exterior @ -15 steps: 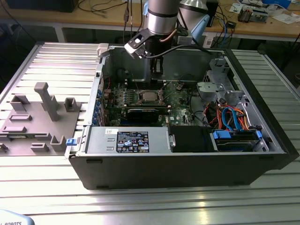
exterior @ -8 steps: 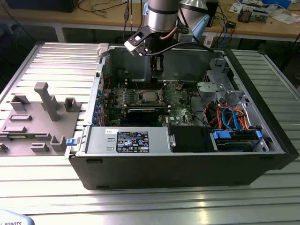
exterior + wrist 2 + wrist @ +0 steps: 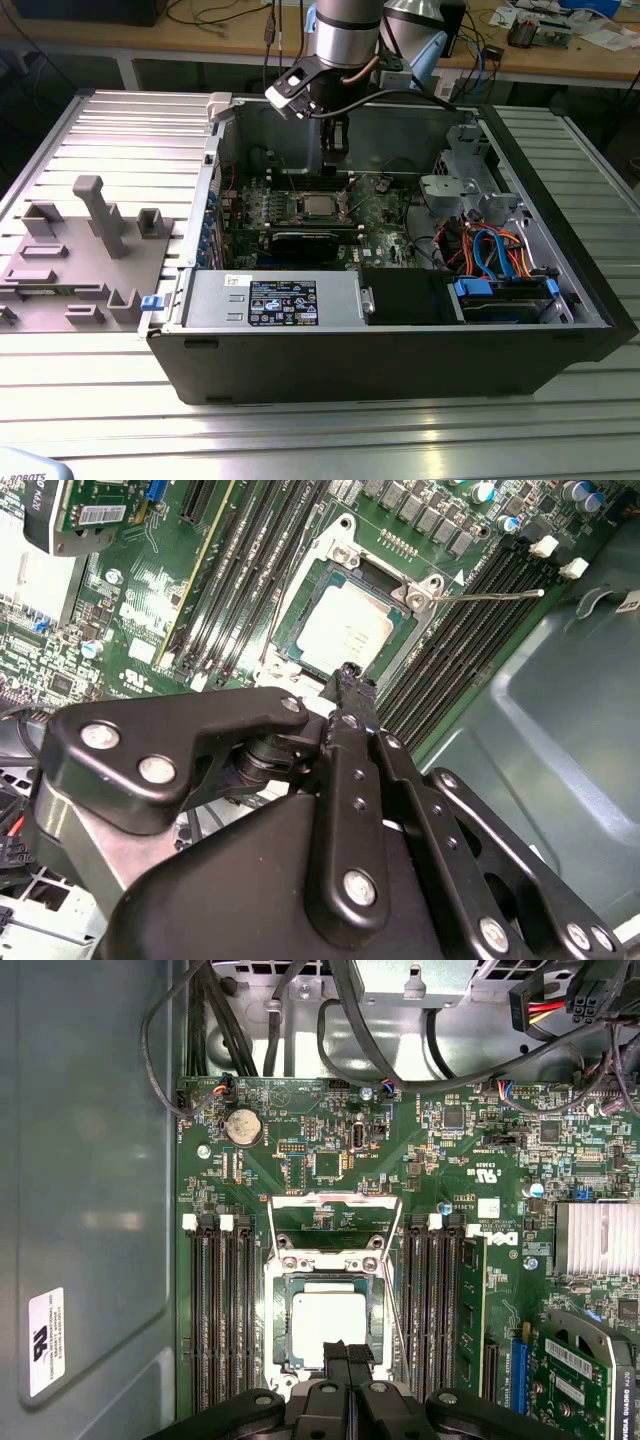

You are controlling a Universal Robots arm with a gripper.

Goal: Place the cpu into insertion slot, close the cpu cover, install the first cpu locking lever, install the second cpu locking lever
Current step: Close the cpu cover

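Pinched together on nothing, the hand [image 3: 347, 1352] hovers over the seated cpu [image 3: 325, 1322]; a slip off the unlatched lever [image 3: 490, 595] could scratch it.

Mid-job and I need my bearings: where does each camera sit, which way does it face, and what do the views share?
Exterior view: off the arm, high up, looking down into the open computer case; the arm and end effector hang over the motherboard.
First wrist view: on the wrist, facing squarely down at the motherboard; the end effector's tip shows.
Second wrist view: on the wrist, looking obliquely past the end effector's linkage.
Shared: all three show the cpu in its socket, near the end effector's tip.
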